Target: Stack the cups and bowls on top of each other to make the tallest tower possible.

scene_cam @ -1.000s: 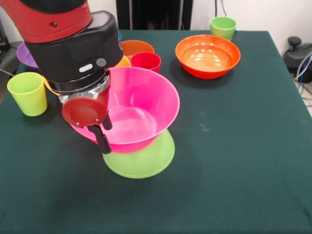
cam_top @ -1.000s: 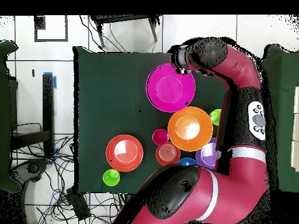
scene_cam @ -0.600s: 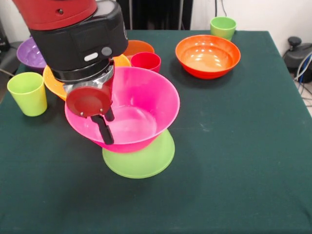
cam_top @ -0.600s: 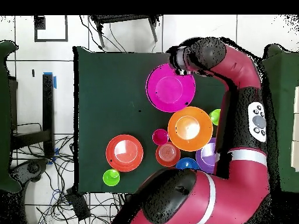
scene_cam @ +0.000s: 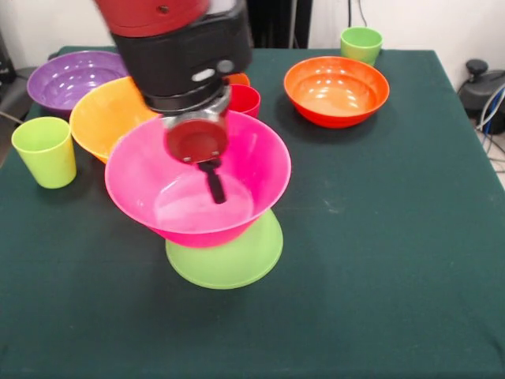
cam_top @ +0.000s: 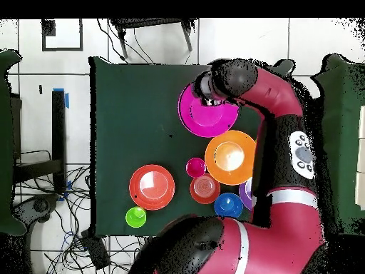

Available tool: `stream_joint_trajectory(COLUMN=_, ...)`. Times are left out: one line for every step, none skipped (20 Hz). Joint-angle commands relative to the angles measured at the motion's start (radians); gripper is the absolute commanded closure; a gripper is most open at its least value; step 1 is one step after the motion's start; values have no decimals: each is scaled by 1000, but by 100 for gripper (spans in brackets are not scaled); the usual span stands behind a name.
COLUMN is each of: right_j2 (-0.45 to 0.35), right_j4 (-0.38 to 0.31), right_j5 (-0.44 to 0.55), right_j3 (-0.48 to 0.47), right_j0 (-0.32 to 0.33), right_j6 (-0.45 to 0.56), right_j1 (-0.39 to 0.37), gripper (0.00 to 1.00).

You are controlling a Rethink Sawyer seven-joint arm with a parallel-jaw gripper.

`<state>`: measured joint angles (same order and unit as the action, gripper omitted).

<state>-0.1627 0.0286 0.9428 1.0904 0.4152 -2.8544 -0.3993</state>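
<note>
My gripper (scene_cam: 211, 183) has shifted from the near-left rim of the large pink bowl (scene_cam: 237, 166) to a position over its middle, with nothing in it; only 1 dark finger shows against the pink, so I cannot tell whether the fingers are apart or together. The pink bowl rests rim-up on the lime green bowl (scene_cam: 237, 264), which is turned rim-down, and it has not moved. I judge that the tower now stands at 2 levels and that I have let go of the pink bowl.

With the arm swung aside, the yellow-orange bowl (scene_cam: 106, 114) and the purple bowl (scene_cam: 67, 75) now show more fully at the far left, beside 1 light green cup (scene_cam: 43, 150). The red-pink cup (scene_cam: 246, 99) stands just behind the pink rim. The medium orange bowl (scene_cam: 335, 89) and a second green cup (scene_cam: 361, 43) lie close together to the far right. The near edge of the table (scene_cam: 394, 300) is bare cloth.
</note>
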Motion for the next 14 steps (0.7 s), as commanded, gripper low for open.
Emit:
stream_joint_trajectory(right_j2=6, right_j4=6, right_j5=-159, right_j3=210, right_j0=-67, right_j6=-113, right_j1=-7, gripper=0)
stream_joint_trajectory(right_j2=9, right_j4=3, right_j5=-186, right_j3=223, right_j0=-75, right_j6=-116, right_j1=-1, gripper=0)
stream_joint_trajectory(right_j2=14, right_j4=3, right_j5=-197, right_j3=223, right_j0=-77, right_j6=-113, right_j1=5, gripper=0)
stream_joint_trajectory(right_j2=19, right_j4=1, right_j5=-219, right_j3=231, right_j0=-85, right_j6=-114, right_j1=12, gripper=0)
stream_joint_trajectory(right_j2=24, right_j4=1, right_j5=-229, right_j3=231, right_j0=-92, right_j6=-116, right_j1=18, gripper=0)
stream_joint_trajectory(right_j2=30, right_j4=2, right_j5=-240, right_j3=231, right_j0=-100, right_j6=-118, right_j1=24, gripper=0)
stream_joint_trajectory(right_j2=34, right_j4=4, right_j5=-249, right_j3=237, right_j0=-103, right_j6=-116, right_j1=26, gripper=0)
stream_joint_trajectory(right_j2=42, right_j4=4, right_j5=-261, right_j3=238, right_j0=-110, right_j6=-119, right_j1=31, gripper=0)
stream_joint_trajectory(right_j2=47, right_j4=7, right_j5=-265, right_j3=239, right_j0=-114, right_j6=-119, right_j1=32, gripper=0)
stream_joint_trajectory(right_j2=56, right_j4=8, right_j5=-270, right_j3=237, right_j0=-122, right_j6=-123, right_j1=35, gripper=0)
stream_joint_trajectory(right_j2=61, right_j4=10, right_j5=-272, right_j3=237, right_j0=-127, right_j6=-124, right_j1=35, gripper=0)
stream_joint_trajectory(right_j2=66, right_j4=12, right_j5=-273, right_j3=234, right_j0=-129, right_j6=-122, right_j1=37, gripper=0)
stream_joint_trajectory(right_j2=70, right_j4=14, right_j5=-270, right_j3=230, right_j0=-131, right_j6=-119, right_j1=38, gripper=0)
stream_joint_trajectory(right_j2=75, right_j4=17, right_j5=-268, right_j3=226, right_j0=-132, right_j6=-116, right_j1=39, gripper=0)
